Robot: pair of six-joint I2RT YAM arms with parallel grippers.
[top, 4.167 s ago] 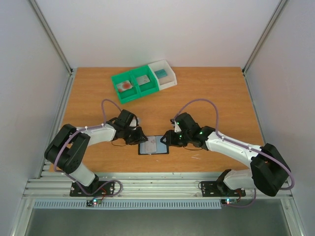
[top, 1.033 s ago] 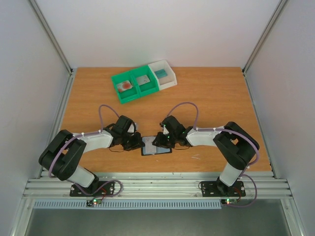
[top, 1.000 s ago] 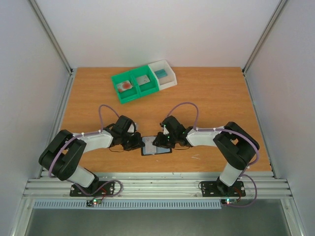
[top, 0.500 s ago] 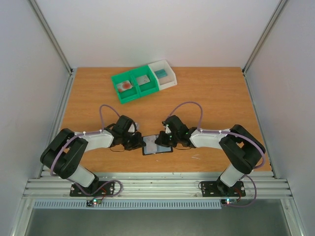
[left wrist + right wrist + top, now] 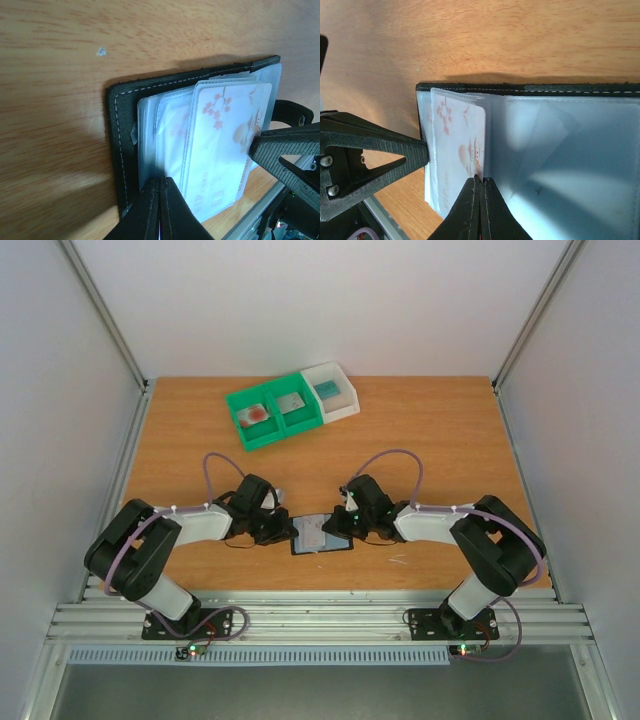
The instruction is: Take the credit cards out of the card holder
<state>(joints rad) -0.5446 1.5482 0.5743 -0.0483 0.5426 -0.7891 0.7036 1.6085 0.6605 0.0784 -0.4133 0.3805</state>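
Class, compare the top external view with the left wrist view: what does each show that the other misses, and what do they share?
Top external only: the green bin and white bin at the far side, and the whole left arm and right arm. Left wrist only: the pink blossom print on the credit card and white stitching on the card holder. Shared: the open holder, with the left pincer and right pincer at opposite ends.

1. card holder: cut off by the right and bottom edges of the right wrist view.
2. credit cards: count unclear behind cloudy sleeves.
3. bins, far edge of table: contents too small to tell.
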